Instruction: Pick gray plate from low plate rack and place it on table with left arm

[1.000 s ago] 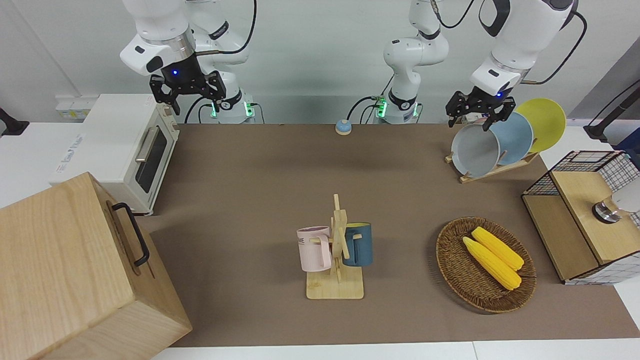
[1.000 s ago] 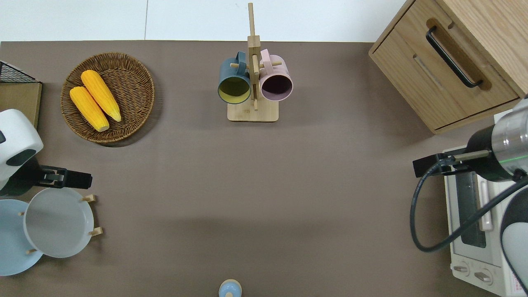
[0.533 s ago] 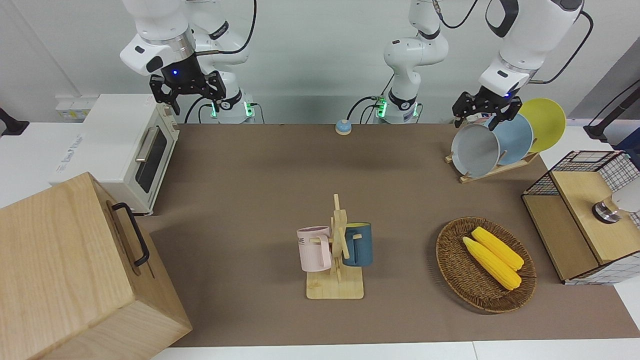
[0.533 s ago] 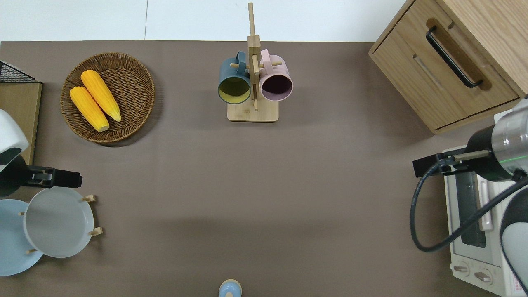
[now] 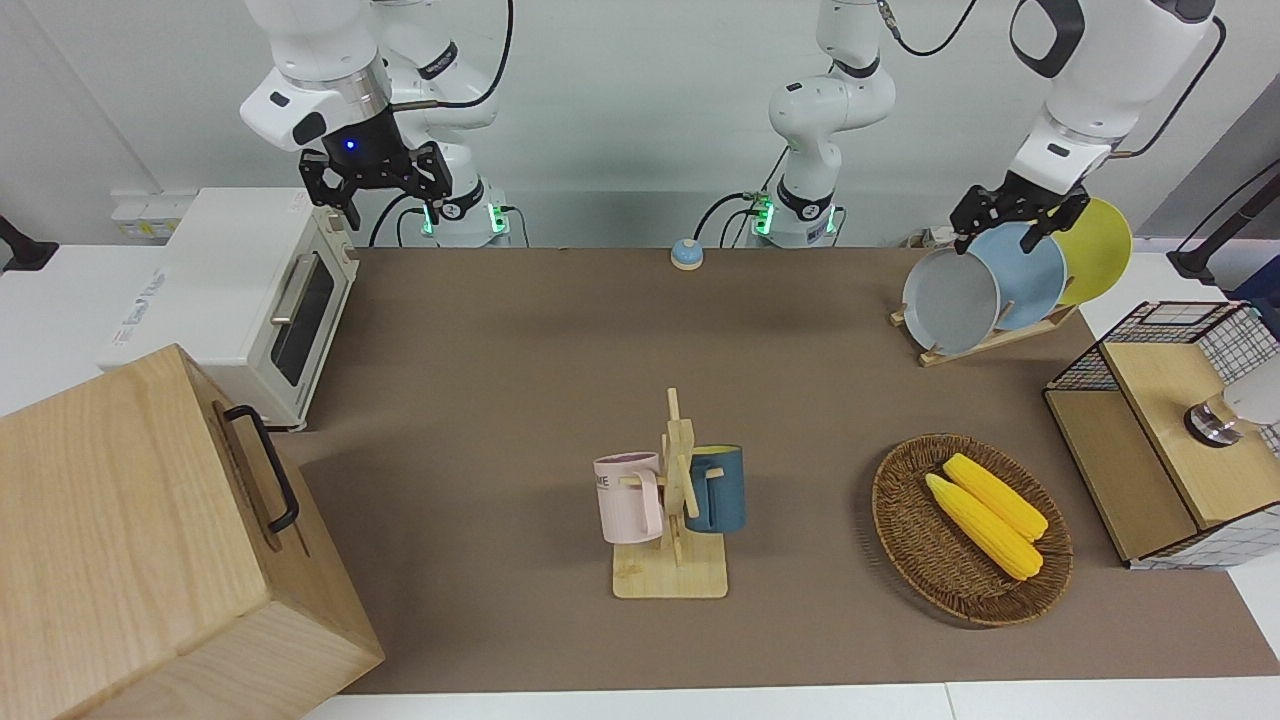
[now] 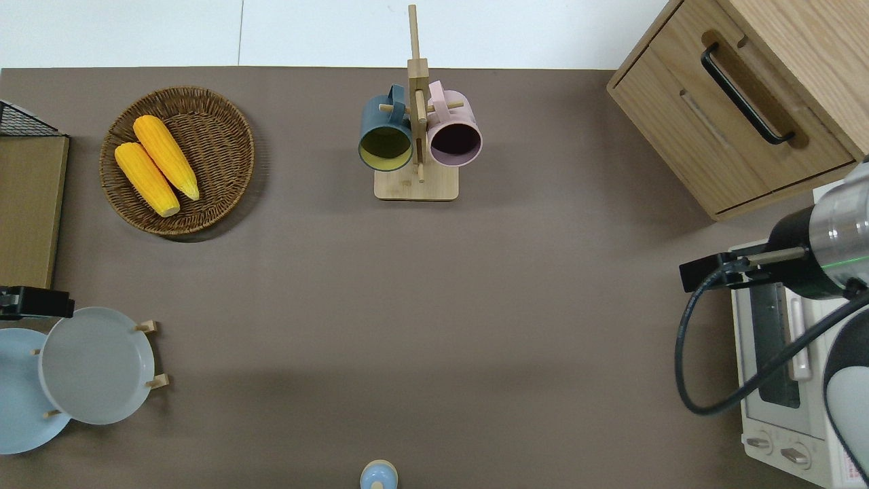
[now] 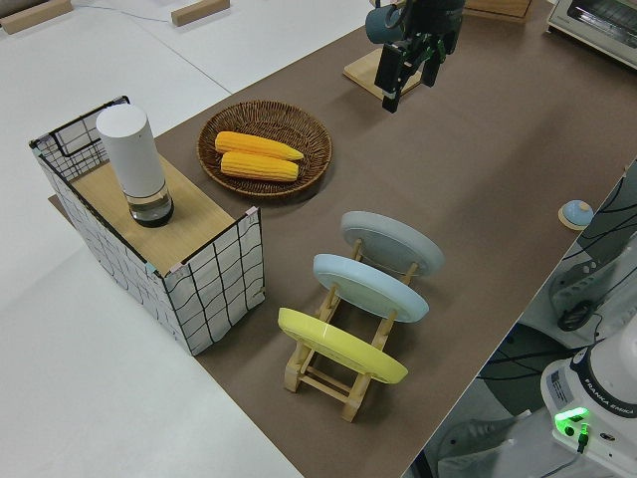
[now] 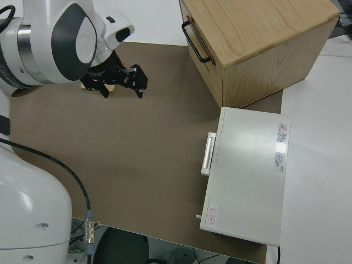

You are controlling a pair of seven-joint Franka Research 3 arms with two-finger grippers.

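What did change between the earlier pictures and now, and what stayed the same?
The left gripper moved toward the gray plate in the low plate rack and toward the left arm's end of the table, now high above the table and still short of the gray plate. It took hold of nothing. All three plates stayed racked; the right arm stayed parked.

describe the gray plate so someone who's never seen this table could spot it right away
At the left arm's end of the table, a low plate rack holds three plates on edge. The gray plate is the end one toward the table's middle, beside the light blue plate.
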